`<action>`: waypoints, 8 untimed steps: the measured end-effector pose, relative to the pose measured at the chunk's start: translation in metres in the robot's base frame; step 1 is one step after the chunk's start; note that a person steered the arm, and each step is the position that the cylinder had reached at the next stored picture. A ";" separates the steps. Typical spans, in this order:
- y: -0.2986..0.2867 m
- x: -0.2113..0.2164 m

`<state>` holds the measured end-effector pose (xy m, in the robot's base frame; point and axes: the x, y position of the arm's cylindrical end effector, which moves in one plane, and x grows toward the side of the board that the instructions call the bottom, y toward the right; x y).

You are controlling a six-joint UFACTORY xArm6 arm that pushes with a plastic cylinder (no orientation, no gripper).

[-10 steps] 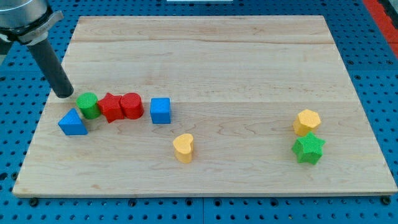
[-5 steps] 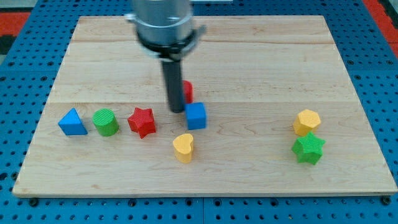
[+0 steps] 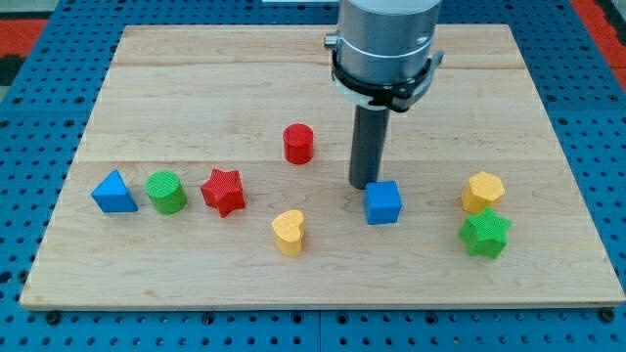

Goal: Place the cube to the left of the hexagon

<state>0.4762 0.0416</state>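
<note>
The blue cube [image 3: 383,202] lies on the wooden board [image 3: 196,78], right of centre. The yellow hexagon [image 3: 483,192] lies further to the view's right, with a gap of board between it and the cube. My tip [image 3: 364,185] rests on the board just at the cube's upper left corner, touching or nearly touching it. The dark rod rises from there to the arm's grey body at the view's top.
A green star [image 3: 485,235] lies just below the hexagon. A yellow heart [image 3: 289,232] lies lower left of the cube. A red cylinder [image 3: 298,144] stands left of the rod. A red star [image 3: 223,191], green cylinder [image 3: 166,192] and blue triangle [image 3: 113,192] line up at the left.
The rod has swept from the board's left side to right of centre. The blue cube has slid right toward the hexagon. The red cylinder, red star and green cylinder have been spread apart.
</note>
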 end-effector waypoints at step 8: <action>0.014 0.027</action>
